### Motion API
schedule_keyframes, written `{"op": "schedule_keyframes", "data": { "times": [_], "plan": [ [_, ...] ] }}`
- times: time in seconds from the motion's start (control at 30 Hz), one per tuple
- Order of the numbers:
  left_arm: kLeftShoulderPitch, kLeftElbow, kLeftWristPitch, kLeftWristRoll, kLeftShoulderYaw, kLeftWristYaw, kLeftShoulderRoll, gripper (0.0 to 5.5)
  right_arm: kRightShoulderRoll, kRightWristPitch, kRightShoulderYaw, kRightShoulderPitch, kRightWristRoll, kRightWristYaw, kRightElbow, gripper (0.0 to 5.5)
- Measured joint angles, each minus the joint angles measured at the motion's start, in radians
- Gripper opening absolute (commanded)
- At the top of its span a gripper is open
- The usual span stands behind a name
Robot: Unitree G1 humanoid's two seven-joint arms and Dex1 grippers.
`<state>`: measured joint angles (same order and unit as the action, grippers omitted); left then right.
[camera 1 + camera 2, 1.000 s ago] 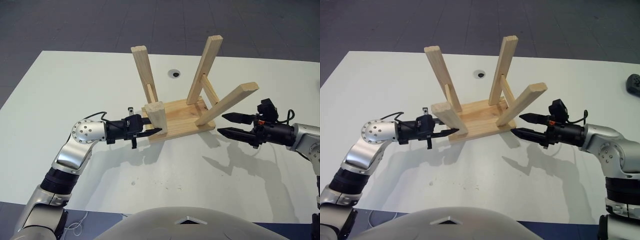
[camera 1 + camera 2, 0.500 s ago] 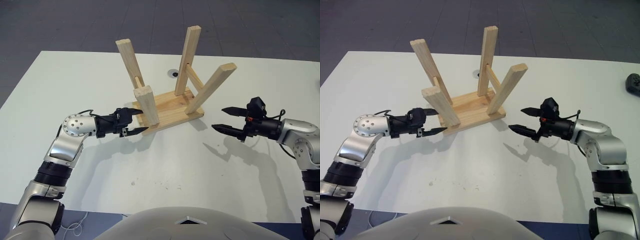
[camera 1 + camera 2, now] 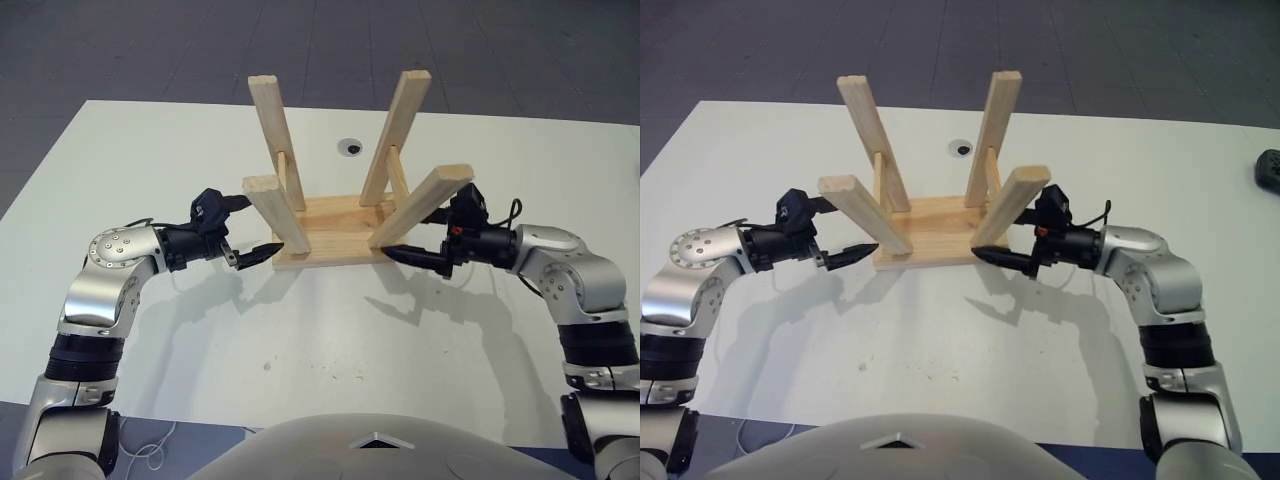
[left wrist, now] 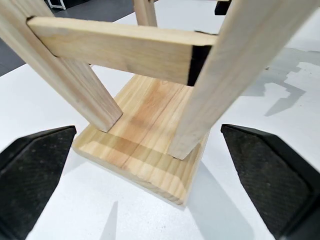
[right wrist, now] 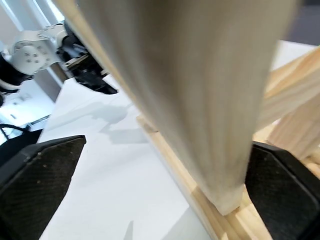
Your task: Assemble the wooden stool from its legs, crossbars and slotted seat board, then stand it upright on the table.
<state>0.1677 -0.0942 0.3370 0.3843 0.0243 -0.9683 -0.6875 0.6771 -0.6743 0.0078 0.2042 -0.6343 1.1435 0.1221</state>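
The near part of the white table (image 3: 330,330) has a matt surface with a few small crumbs (image 3: 266,365) on it. A thin white cord (image 3: 150,452) hangs below its near edge, on the left side.

The left gripper (image 3: 258,226) is low over the table with its two black fingers (image 4: 35,170) spread wide. It holds nothing. The upside-down stool (image 3: 335,228) is just in front of it, and the near left leg (image 3: 275,212) is directly ahead of the fingertips, close but not gripped.

The right gripper (image 3: 408,238) is also low over the table and wide open. The near right leg (image 3: 428,200) passes between its fingers (image 5: 40,175). There is free space on one side of this leg, and whether the other finger touches the wood I cannot tell.

Between the two grippers, the seat board (image 4: 145,130) lies flat on the table and all four legs point upward and lean outward. A crossbar (image 4: 120,47) joins the two legs on the left gripper's side. Beyond the grippers stand the far left leg (image 3: 270,125) and the far right leg (image 3: 397,125).

Behind the stool, a small round dark hole (image 3: 351,147) is in the table top. A dark object (image 3: 1270,170) lies at the table's edge, far outward from the right gripper. Past the table is a dark grey tiled floor (image 3: 150,50).
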Motion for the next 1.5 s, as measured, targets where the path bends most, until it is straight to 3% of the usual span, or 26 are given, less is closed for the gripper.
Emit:
{"op": "schedule_keyframes", "data": {
  "times": [0.13,0.47,0.57,0.77,1.23,1.5],
  "plan": [
    [-0.017,0.000,-0.002,-0.014,0.003,-0.003,-0.001,5.38,0.060,-0.036,-0.043,-0.070,-0.030,0.014,0.087,5.40],
    [0.027,-0.006,0.041,0.029,0.050,-0.092,0.015,5.38,0.039,0.069,-0.040,-0.117,0.033,-0.053,0.072,5.40],
    [0.112,0.078,0.041,0.024,0.077,-0.137,0.016,4.97,0.025,0.094,-0.025,-0.091,0.055,-0.043,-0.007,5.13],
    [0.216,0.218,-0.014,-0.054,0.155,-0.197,0.041,3.81,-0.028,0.128,0.030,0.029,0.085,-0.024,-0.092,4.04],
    [0.219,0.288,-0.089,-0.119,0.191,-0.244,0.058,1.42,-0.028,0.141,0.085,0.053,0.139,0.038,-0.168,1.77],
    [0.224,0.271,-0.045,-0.112,0.190,-0.269,0.049,1.32,-0.016,0.112,0.084,0.056,0.139,0.045,-0.151,1.67]
  ]
}}
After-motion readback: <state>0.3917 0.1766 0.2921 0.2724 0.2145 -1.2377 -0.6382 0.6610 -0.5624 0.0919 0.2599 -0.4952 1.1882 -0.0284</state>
